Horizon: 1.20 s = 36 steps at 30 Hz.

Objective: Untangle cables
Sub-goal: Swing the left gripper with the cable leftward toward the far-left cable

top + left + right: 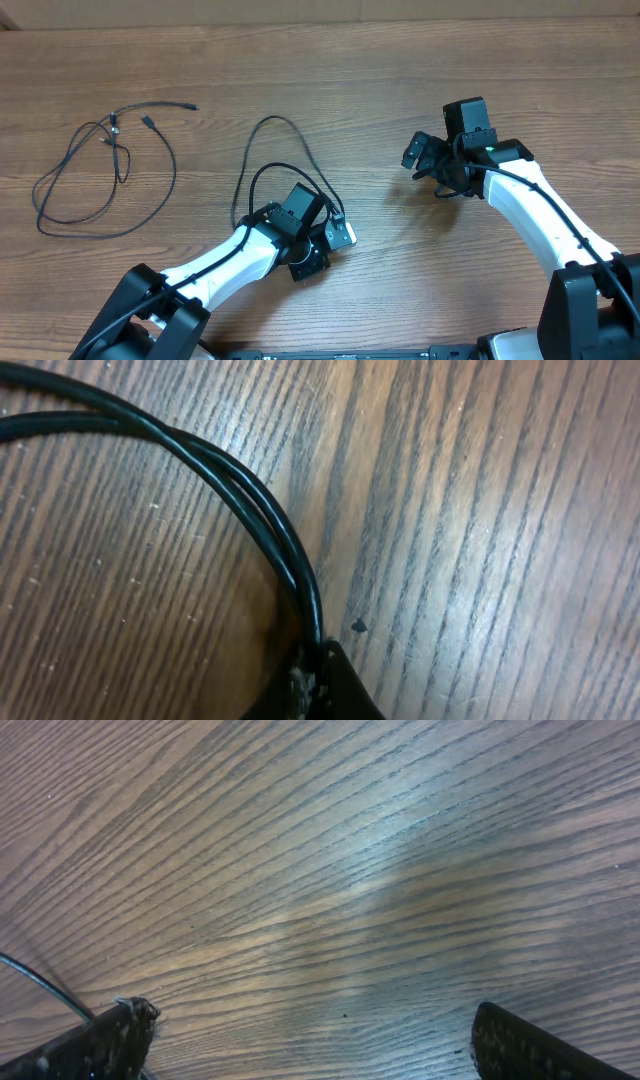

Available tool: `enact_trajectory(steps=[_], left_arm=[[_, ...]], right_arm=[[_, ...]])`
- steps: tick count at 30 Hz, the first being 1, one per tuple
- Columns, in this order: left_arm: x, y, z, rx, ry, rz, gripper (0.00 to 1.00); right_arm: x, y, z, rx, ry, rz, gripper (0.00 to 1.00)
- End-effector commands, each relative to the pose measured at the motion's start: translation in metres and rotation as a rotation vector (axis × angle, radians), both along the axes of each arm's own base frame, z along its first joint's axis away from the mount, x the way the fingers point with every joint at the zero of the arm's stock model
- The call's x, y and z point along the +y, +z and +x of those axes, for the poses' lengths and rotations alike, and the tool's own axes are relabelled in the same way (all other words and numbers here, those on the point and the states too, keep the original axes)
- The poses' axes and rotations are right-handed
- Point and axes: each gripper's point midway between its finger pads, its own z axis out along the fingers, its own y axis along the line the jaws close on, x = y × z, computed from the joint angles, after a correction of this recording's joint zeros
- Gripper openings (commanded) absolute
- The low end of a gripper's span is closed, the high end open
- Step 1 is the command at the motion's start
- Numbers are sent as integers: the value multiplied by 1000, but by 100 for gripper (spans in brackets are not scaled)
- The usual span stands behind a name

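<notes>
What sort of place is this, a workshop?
Likely a robotics lab or test bench: a white left arm and right arm reach over a wooden table, with thin black cables lying on it.

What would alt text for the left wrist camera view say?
Two thin black cable strands curve side by side across a wood-grain table and end clamped in the shut left hand at the bottom edge.

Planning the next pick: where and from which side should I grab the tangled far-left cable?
Take the cable at its free end, behind the plug, from above, closing across it: it lies flat and that stretch runs clear of the loops.
</notes>
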Motion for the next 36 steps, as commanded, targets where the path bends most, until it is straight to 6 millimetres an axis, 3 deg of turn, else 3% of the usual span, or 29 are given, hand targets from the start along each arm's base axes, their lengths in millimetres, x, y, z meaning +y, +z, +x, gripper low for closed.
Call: enact_trajectory(steps=[1, 6, 10, 17, 20, 21, 26, 28, 32, 36], left_arm=[[0, 9, 12, -13, 76, 22, 4], [-9, 67, 66, -220, 210, -17, 4], [0, 117, 109, -434, 331, -1, 4], [55, 212, 183, -876, 712, 59, 4], [75, 234, 198, -924, 832, 13, 4], [96, 242, 208, -930, 907, 1, 4], [167, 245, 222, -920, 1160, -9, 4], [207, 240, 221, -887, 1333, -35, 4], [261, 218, 213, -755, 1512, -68, 4], [321, 200, 191, -656, 1719, -58, 4]], right_arm=[[0, 2, 2, -13, 2, -9, 100], [0, 2, 2, -13, 2, -9, 100], [0, 2, 2, -13, 2, -9, 100], [0, 2, 2, -13, 2, -9, 100], [0, 2, 2, -13, 2, -9, 100], [0, 2, 2, -13, 2, -9, 100], [0, 2, 2, -13, 2, -9, 100], [0, 2, 2, -13, 2, -9, 100], [0, 2, 2, -13, 2, -9, 100], [0, 2, 2, -13, 2, -9, 100]])
